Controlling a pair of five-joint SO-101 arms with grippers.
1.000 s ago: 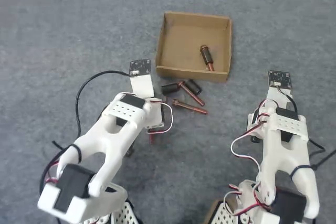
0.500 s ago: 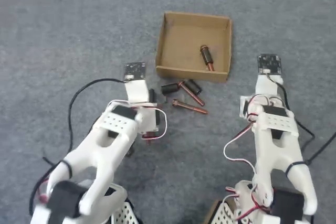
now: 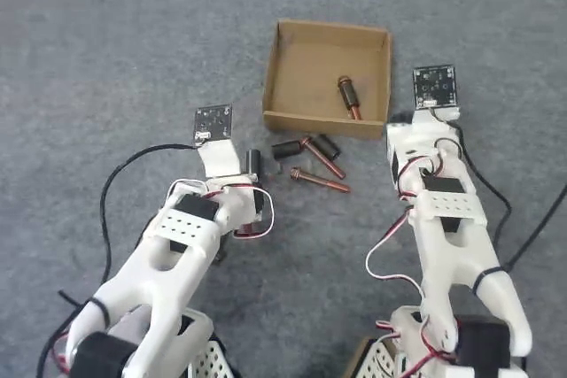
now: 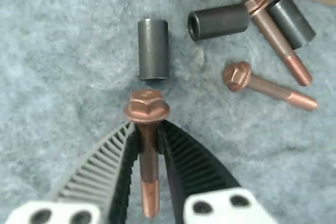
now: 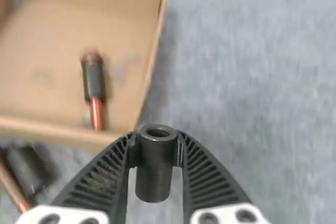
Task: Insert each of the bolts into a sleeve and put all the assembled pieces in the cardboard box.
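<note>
- Copper-coloured flanged bolt (image 4: 147,109) is pinched by its shank between the ribbed black fingers (image 4: 181,156) of the left gripper (image 4: 147,129). The hex head pokes out past the fingertips and the threaded end points back toward the wrist.
- Dark grey metal sleeve (image 4: 153,49) lies on the grey carpet (image 4: 63,51) just beyond that bolt head, roughly in line with it and not touching.
- Right gripper (image 5: 155,142) is clamped on a second sleeve (image 5: 154,163) of the same dark metal, its open bore showing at the far end. It sits over carpet by the near right corner of the box.
- Brown cardboard box (image 3: 297,64) sits far centre with its top open. One assembled piece (image 3: 348,95), a bolt through a sleeve, lies on its floor toward the right wall.
- Just near of the box's near wall, two loose sleeves (image 3: 285,150) (image 3: 329,145) lie on the carpet. A loose bolt (image 3: 321,158) lies slanted between them, its head against the left one.
- Other loose bolt (image 3: 319,181) lies a little nearer, apart from that cluster.
</note>
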